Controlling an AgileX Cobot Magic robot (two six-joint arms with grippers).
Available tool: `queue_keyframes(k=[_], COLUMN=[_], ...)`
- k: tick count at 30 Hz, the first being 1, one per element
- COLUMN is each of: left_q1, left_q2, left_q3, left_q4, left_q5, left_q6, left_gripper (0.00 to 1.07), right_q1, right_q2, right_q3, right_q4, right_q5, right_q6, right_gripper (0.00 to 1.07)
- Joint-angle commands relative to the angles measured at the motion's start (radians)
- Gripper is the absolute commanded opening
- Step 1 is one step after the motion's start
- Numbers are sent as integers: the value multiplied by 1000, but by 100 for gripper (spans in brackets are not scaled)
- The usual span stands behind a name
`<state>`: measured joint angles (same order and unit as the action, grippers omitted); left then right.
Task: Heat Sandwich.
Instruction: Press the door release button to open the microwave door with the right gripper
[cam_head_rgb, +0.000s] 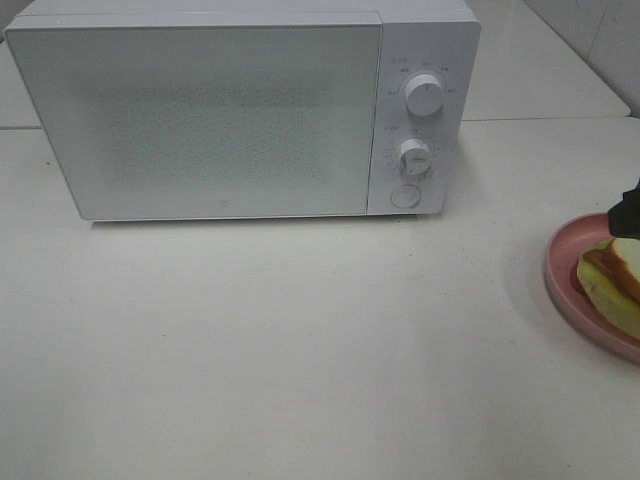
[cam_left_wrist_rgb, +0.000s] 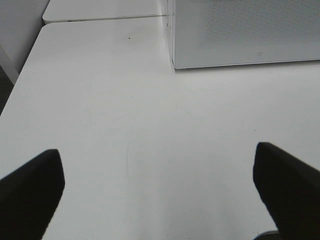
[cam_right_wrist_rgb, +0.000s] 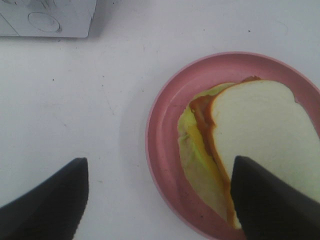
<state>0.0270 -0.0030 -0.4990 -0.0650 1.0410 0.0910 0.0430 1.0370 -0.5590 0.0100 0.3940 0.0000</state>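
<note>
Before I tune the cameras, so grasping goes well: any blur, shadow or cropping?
Exterior high: even light, sandwich and plate cropped at the edge. Left wrist: left tool a soft dark silhouette. Right wrist: sandwich sharp, right tool blurred, dark.

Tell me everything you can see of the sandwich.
The sandwich is a square of soft white bread with a pale crust, over a reddish-brown layer and yellow-green leaves that stick out on one side. It lies on a pink plate, right of the microwave. The open right claw hangs over it; whether it touches cannot be told.
</note>
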Motion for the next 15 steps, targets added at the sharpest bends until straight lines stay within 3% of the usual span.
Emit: queue_keyframes(k=[1,15], left_q1=[-4,-4], left_q2=[-27,-27], left_q3=[4,4], left_q4=[1,1], left_q5=[-4,-4], left_q6=[-3,-3], left_gripper=[97,97], right_q1=[-7,-7], right_q2=[67,299], right_q3=[-5,-5], right_q4=[7,7], right_q5=[-114,-449], right_q6=[-11,0], right_gripper=[75,75])
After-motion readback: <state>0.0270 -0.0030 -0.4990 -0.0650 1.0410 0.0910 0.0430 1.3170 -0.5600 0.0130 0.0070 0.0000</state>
